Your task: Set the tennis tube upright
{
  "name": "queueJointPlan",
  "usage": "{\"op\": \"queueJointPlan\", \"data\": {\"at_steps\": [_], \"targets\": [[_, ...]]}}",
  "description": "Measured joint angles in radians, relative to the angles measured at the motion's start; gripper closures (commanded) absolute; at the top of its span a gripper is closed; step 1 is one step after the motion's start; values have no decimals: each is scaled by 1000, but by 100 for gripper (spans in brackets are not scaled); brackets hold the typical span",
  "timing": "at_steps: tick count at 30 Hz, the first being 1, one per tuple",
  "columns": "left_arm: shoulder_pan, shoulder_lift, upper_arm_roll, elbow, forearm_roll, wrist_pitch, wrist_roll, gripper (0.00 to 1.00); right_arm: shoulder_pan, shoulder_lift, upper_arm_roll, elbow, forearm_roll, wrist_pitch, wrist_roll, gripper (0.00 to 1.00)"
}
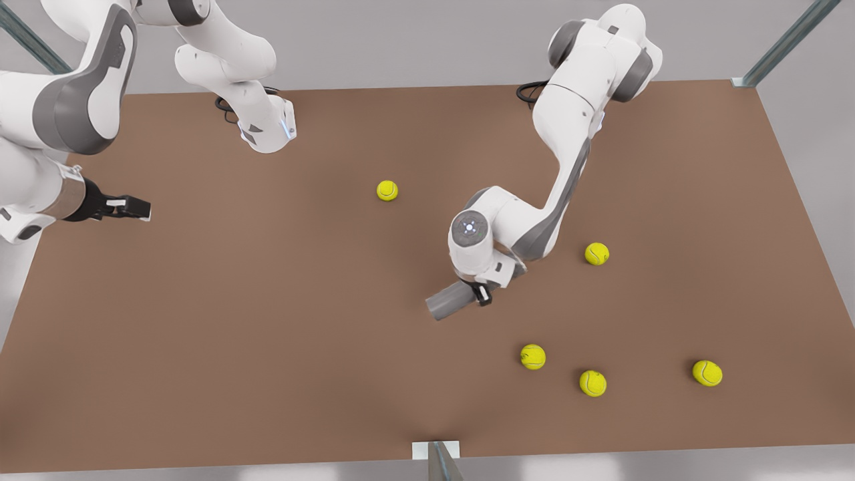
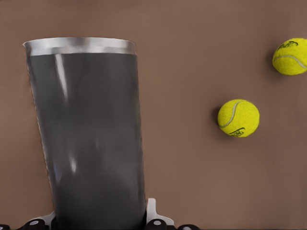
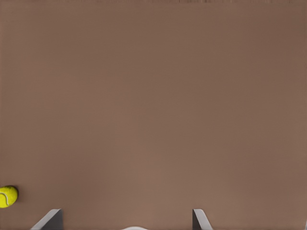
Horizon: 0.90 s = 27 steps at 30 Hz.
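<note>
The tennis tube [image 1: 446, 302] is a dark grey cylinder with a silvery rim [image 2: 79, 46]. It lies slanted low over the brown table, right of centre in the front view, its free end pointing to the front view's left. My left gripper [image 1: 478, 292] is shut on the tube's other end; in the left wrist view the tube [image 2: 91, 139] runs away from the left gripper [image 2: 100, 224]. My right gripper [image 1: 130, 208] waits above the table's edge at the front view's left. It is open, and its fingertips [image 3: 50, 218] stand wide apart with nothing between them.
Several yellow tennis balls lie loose on the table [image 1: 234, 334]: one [image 1: 387, 190] behind the tube, one [image 1: 596, 254] to its right, and others [image 1: 533, 357] near the front right. No balls lie close beside the tube. A post [image 1: 441, 461] stands at the front edge.
</note>
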Motion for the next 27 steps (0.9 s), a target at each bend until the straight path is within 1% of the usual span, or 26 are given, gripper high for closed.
{"op": "queueJointPlan", "data": {"at_steps": [3, 5, 7, 10, 13, 18, 27], "targets": [[-1, -7, -1, 64, 234, -266, 59, 25, 0, 3, -1, 0, 2, 3, 0, 0], [-3, 3, -1, 64, 427, -415, 101, 25, -1, 3, -2, 1, 3, 4, -1, 0], [-18, 43, -2, 60, 612, -550, 144, 25, -1, 4, -2, 2, 3, 5, -1, 0], [-23, 115, 3, 44, 841, -708, 213, 25, -1, 8, -3, 3, 6, 6, -1, 0], [-24, 167, 8, 16, 982, -834, 274, 25, -1, 13, -4, 3, 11, 6, -2, 0], [-23, 240, 3, -5, 1067, -944, 359, 25, -1, 17, -5, 3, 17, 7, -2, 0], [-23, 289, -13, 2, 1044, -952, 516, 25, 1, 23, -5, 3, 21, 7, -2, 0]]}}
